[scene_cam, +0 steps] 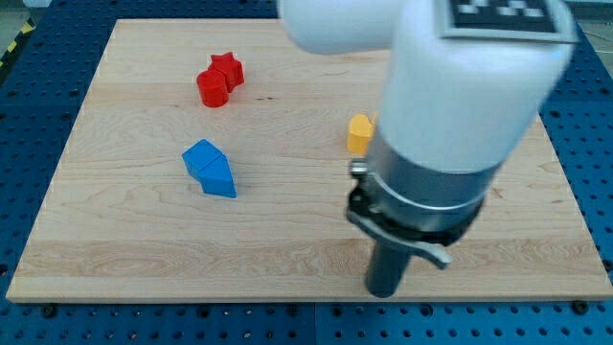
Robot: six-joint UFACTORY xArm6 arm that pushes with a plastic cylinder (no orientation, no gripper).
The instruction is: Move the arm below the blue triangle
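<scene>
You have no jaws to check: the arm ends in a rod, my tip (383, 290) at the board's (287, 240) 5 o'clock. The blue triangle (219, 177) touches a blue block (200, 158), well apart at my tip's 10 o'clock. The arm partly hides the yellow block (359, 134); two red blocks (220, 80) are touching.

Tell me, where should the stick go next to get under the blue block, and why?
Probably slide my tip toward the view's left, staying near the view's bottom. The blue triangle sits well to the view's left and higher up, so the tip is already lower than it but far off to the side. The wooden board between looks free of blocks.
</scene>
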